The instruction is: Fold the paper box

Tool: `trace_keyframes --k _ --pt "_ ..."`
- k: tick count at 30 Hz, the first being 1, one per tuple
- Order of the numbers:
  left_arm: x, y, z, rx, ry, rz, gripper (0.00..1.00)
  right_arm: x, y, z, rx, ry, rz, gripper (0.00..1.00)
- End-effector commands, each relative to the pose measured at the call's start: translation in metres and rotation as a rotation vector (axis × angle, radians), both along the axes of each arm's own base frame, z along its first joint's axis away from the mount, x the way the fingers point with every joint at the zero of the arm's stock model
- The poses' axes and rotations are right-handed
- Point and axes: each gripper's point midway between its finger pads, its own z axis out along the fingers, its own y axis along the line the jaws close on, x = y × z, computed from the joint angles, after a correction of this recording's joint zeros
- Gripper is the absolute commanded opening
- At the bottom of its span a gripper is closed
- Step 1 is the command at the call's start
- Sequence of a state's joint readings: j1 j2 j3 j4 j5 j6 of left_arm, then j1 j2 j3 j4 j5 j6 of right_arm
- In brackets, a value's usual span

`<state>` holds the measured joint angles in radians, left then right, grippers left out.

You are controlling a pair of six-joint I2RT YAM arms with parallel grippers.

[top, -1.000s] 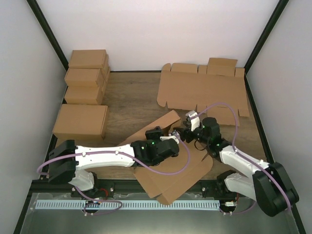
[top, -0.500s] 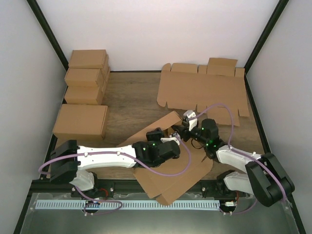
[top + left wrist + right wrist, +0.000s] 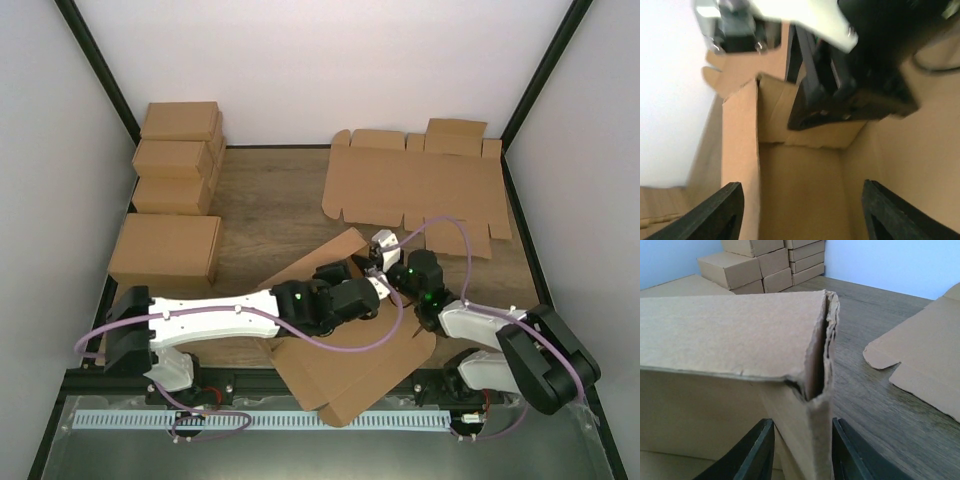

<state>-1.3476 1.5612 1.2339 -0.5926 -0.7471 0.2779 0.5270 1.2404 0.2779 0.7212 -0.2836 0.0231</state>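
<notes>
The paper box (image 3: 350,370) lies half-folded at the near middle of the table, one wall raised. My left gripper (image 3: 372,290) is over its inside. In the left wrist view it (image 3: 810,215) is open, its fingers wide apart with the box floor (image 3: 800,170) between them and nothing held. My right gripper (image 3: 380,262) meets the box from the right. In the right wrist view it (image 3: 802,455) straddles the doubled end of the raised wall (image 3: 815,405), a finger (image 3: 757,450) on each side. The right gripper's black body (image 3: 840,85) fills the top of the left wrist view.
A wide flat cardboard sheet (image 3: 420,190) lies at the back right, its edge (image 3: 925,360) close to the right gripper. Closed brown cartons (image 3: 175,160) are stacked at the back left, a larger one (image 3: 165,250) in front. White walls enclose the table.
My left gripper has opened, let go of the cardboard and shifted right into the box. My right gripper has slid left and partly closed around the raised wall's end.
</notes>
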Motion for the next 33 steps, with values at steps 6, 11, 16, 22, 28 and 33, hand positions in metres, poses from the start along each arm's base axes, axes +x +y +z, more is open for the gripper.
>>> trace_keyframes --k 6,11,16,22,28,33 --pt "-0.017 -0.015 0.112 -0.585 0.319 -0.099 0.85 0.000 0.008 0.006 0.000 -0.049 0.023 0.32" --pt "0.049 0.031 0.133 -0.833 0.439 0.065 0.90 -0.002 0.009 0.006 -0.001 -0.053 0.034 0.32" --pt "0.106 0.061 0.094 -0.923 0.641 0.256 0.94 -0.004 0.011 0.006 -0.005 -0.053 0.042 0.32" --pt "0.129 0.064 0.057 -0.947 0.812 0.245 0.96 -0.006 0.012 0.003 -0.010 -0.046 0.046 0.32" --pt "0.140 0.051 0.027 -0.908 0.908 0.236 0.86 -0.006 0.012 0.000 -0.009 -0.050 0.044 0.33" --pt "0.143 0.041 0.002 -0.872 0.999 0.241 0.80 -0.007 0.013 -0.003 -0.007 -0.044 0.046 0.33"
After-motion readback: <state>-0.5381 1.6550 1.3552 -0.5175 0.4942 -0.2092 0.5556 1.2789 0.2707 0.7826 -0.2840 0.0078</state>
